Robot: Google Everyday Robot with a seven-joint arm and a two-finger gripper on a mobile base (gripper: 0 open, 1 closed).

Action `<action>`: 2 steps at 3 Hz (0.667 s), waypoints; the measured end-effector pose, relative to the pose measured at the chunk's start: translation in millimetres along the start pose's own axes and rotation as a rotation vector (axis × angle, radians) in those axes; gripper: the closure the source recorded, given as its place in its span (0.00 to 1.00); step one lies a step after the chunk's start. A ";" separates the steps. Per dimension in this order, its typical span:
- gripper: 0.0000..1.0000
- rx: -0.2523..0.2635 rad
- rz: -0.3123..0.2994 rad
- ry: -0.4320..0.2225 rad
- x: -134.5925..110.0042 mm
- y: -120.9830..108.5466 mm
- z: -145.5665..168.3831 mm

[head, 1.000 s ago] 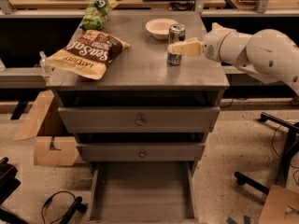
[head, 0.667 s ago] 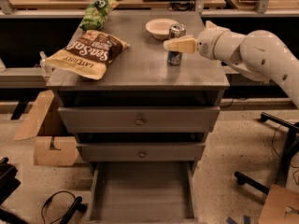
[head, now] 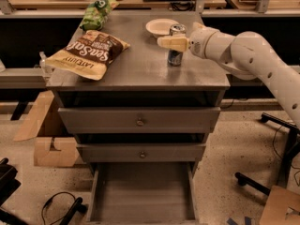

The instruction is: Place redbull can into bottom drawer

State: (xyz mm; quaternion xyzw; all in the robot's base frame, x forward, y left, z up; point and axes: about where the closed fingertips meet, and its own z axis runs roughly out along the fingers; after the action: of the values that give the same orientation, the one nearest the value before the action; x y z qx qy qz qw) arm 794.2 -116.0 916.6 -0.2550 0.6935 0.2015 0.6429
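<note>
The redbull can stands upright on the grey cabinet top, right of centre, just in front of a white bowl. My gripper reaches in from the right at the can's upper half and crosses in front of it, its tip a little left of the can. The can's middle is hidden behind the gripper. The bottom drawer is pulled open below, its grey floor bare.
A tan chips bag and a green bag lie on the left of the top. The white bowl is behind the can. Two upper drawers are shut. A cardboard box stands left, a chair base right.
My gripper has moved a little left across the can. The can has stayed in place on the top.
</note>
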 end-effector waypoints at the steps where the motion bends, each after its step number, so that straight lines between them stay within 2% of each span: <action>1: 0.38 -0.003 0.000 0.000 0.0 1.9 1.4; 2: 0.61 -0.007 0.000 0.000 0.1 4.1 3.4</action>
State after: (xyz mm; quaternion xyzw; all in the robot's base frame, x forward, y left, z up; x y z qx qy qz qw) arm 794.4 -110.7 916.0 -0.2572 0.6930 0.2039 0.6419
